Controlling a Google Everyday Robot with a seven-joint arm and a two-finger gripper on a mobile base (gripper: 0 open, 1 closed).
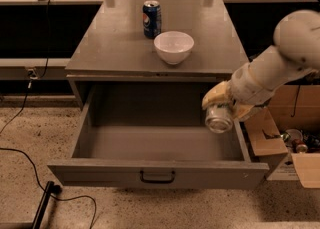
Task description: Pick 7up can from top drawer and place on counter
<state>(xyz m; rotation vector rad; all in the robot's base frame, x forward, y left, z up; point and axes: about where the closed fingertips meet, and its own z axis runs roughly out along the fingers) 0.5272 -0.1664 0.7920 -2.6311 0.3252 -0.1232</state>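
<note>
My gripper (220, 107) is shut on the 7up can (218, 118), a silvery can whose shiny metal end faces the camera. I hold it lying sideways in the air above the right side of the open top drawer (160, 140), near its right wall. The drawer's front panel carries a small dark handle (157, 177), and its floor shows nothing else inside. The grey counter (120, 43) lies behind and above the drawer, to the upper left of the can. My white arm comes in from the upper right.
A dark blue Pepsi can (151, 19) and a white bowl (173, 46) stand on the counter. Cardboard boxes (280, 133) with clutter sit on the floor to the right. A black cable (30, 153) runs over the floor at the left.
</note>
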